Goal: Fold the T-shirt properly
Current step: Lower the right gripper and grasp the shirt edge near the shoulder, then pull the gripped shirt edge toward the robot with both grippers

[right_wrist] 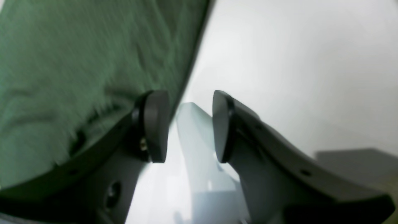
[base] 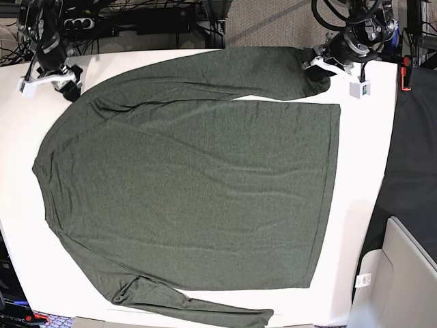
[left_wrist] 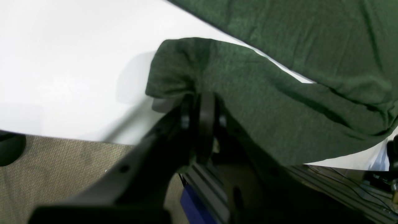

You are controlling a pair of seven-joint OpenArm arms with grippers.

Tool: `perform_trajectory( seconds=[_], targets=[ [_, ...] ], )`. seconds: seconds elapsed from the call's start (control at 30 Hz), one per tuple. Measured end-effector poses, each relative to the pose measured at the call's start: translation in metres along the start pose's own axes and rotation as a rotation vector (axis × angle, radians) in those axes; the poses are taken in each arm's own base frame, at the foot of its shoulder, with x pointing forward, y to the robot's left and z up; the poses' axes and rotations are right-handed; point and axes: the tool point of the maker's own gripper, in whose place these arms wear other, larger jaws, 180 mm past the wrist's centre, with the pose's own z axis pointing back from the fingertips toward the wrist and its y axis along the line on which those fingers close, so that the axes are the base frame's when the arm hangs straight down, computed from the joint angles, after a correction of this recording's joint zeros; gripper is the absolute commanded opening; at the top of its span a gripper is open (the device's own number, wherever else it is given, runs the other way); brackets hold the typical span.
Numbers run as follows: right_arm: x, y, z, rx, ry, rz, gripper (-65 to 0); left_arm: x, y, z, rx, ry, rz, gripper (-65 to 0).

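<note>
The dark olive-green T-shirt (base: 191,178) lies spread flat on the white table (base: 358,205), its long sleeves along the far and near edges. My left gripper (base: 322,65) is at the far right, shut on the cuff end of the far sleeve (left_wrist: 186,68). In the left wrist view the gripper's shut fingertips show on top of the cuff. My right gripper (base: 60,80) sits at the far left beside the shirt's shoulder. It is open, its pads (right_wrist: 157,124) apart with only white table between them. The shirt fabric (right_wrist: 77,62) lies just right of the gripper (right_wrist: 189,127).
Carpeted floor (left_wrist: 56,168) shows past the table's edge by the left gripper. Cables and power strips (base: 136,20) crowd the back. A black surface (base: 410,150) runs along the table's right side, with a grey bin (base: 410,273) at the lower right.
</note>
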Motion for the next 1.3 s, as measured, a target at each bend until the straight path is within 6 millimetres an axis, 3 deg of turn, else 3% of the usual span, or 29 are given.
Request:
perform_trajectory(
  seconds=[0.27, 0.6, 0.73, 0.87, 1.03, 1.13, 1.3],
  targets=[
    [0.000, 0.020, -0.018, 0.057, -0.007, -0.026, -42.7, 0.000, 0.000, 0.000, 0.000, -0.001, 0.000, -65.0],
    [-0.012, 0.031, -0.022, 0.081, 0.023, -0.043, -62.4, 0.000, 0.000, 0.000, 0.000, 0.000, 0.000, -65.0],
    [-0.015, 0.039, -0.020, 0.136, 0.037, -0.001, -63.9, 0.000, 0.000, 0.000, 0.000, 0.000, 0.000, -65.0],
    [-0.018, 0.042, -0.003, 0.231, 0.048, 0.093, -64.0, 0.000, 0.000, 0.000, 0.000, -0.001, -0.002, -65.0],
    [0.003, 0.029, 0.022, 0.210, -0.014, 0.143, -64.0, 0.004, -0.006, 0.004, -0.009, -0.017, -0.017, -65.0],
    [0.012, 0.019, 0.037, 0.176, -0.039, 0.164, -64.0, 0.005, 0.001, 0.007, 0.010, -0.010, -0.039, -65.0],
    [0.021, 0.007, 0.060, 0.132, -0.056, 0.207, -64.0, -0.006, 0.005, 0.016, 0.024, 0.017, -0.053, -65.0]
  ],
)
